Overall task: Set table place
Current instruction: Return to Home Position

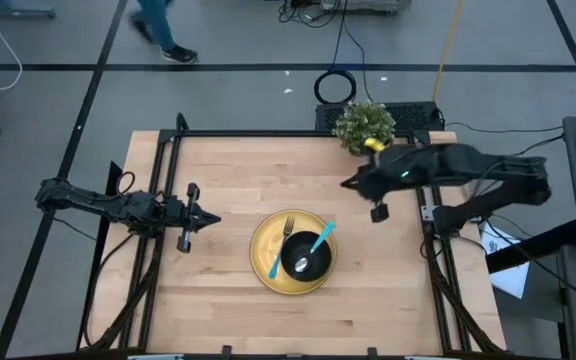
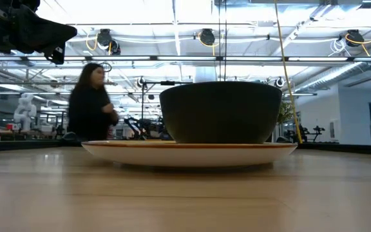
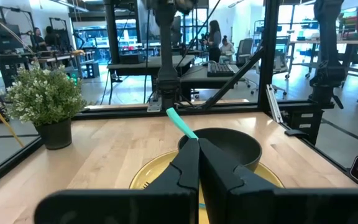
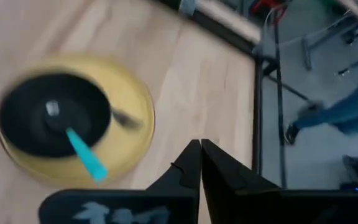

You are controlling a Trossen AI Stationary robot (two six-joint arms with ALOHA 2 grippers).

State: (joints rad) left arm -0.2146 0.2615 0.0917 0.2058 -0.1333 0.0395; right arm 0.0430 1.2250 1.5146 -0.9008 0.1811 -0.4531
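Now the yellow plate (image 1: 314,283) sits mid-worktop (image 1: 228,170), between the claws. The right claw (image 1: 348,184), fingers together and empty, hangs off its plant-side (image 1: 364,125) edge. The left claw (image 1: 213,217), also together, is parked at the left.

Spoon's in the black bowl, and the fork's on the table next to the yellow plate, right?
No. The high view shows the fork lying on the yellow plate, beside the black bowl, not on the table. The spoon is in the bowl.
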